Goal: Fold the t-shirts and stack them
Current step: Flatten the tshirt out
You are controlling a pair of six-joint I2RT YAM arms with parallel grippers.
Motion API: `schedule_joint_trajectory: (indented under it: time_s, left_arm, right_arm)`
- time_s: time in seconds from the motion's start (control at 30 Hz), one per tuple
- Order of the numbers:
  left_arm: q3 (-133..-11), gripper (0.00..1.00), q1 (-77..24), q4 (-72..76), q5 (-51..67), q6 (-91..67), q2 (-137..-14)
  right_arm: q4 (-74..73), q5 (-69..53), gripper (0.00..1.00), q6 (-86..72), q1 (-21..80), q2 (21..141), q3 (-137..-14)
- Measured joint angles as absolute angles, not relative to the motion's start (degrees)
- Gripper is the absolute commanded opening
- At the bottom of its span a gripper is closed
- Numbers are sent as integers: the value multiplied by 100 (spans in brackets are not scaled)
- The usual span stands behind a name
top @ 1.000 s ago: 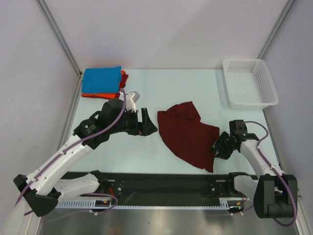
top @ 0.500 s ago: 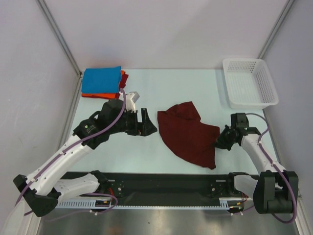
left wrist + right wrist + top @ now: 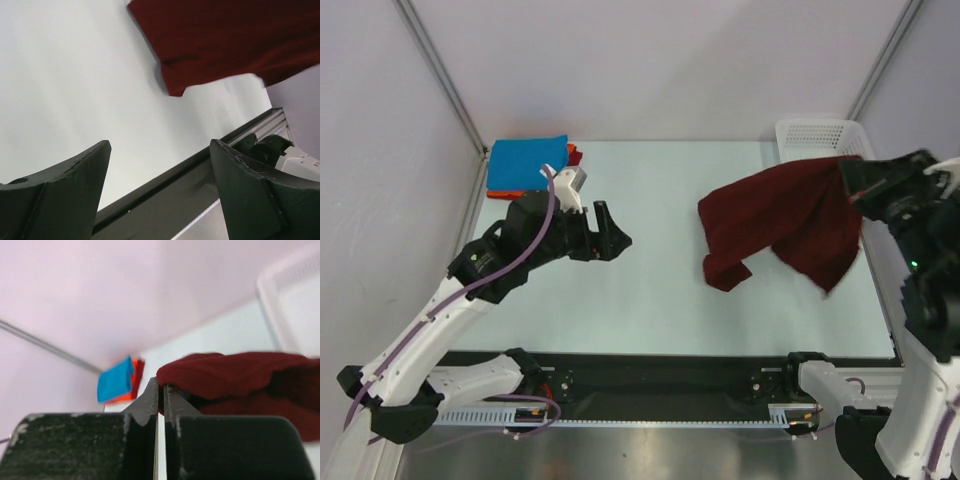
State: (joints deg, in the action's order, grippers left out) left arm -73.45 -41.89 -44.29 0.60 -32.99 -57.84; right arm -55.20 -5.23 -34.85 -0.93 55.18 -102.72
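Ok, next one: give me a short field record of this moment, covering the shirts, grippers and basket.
maroon t-shirt: unfolded, hanging from the right gripper over the right side of the table
right gripper: shut on the shirt's edge
left gripper: open, holding nothing, over the left side
blue t-shirt: folded, on top of the orange-red t-shirt, far left corner
basket: far right corner, partly hidden by the maroon t-shirt
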Motion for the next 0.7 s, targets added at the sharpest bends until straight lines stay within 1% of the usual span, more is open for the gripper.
schedule_joint_trajectory:
  time_s: [0.17, 0.23, 0.3, 0.4, 0.47, 0.57, 0.63, 0.7]
  left_arm:
    - [-7601, 87, -4193, -4429, -167, -3208, -5669]
    - [-7651, 86, -4195, -4429, -244, -3173, -5618]
    - [-7653, 87, -4195, -4445, -298, -3144, -5559]
    - [-7651, 87, -4198, -4517, -395, -3144, -5422]
    - [-7627, 87, -4200, -4567, -473, -3146, -5260]
    - [-7535, 88, -4200, -4670, -593, -3151, -4965]
    - [-7467, 88, -4200, -4755, -670, -3166, -4770]
    - [-7417, 88, -4200, -4845, -753, -3197, -4652]
  right_arm:
    - [-5863, 165, 0, -3033, -97, 5972, -12573]
    - [-5972, 255, 0, -2867, -102, 6130, -13028]
    - [-6042, 169, 0, -2792, -102, 6233, -13148]
    - [-6005, -475, 0, -2814, -102, 6324, -12648]
    - [-5666, -910, 0, -2971, 178, 6346, -11760]
    - [-5081, -893, 1, -3267, 1433, 6571, -10363]
    - [-4464, -819, 2, -3540, 2434, 7028, -9539]
    - [-3920, -770, 3, -3795, 2943, 7607, -9065]
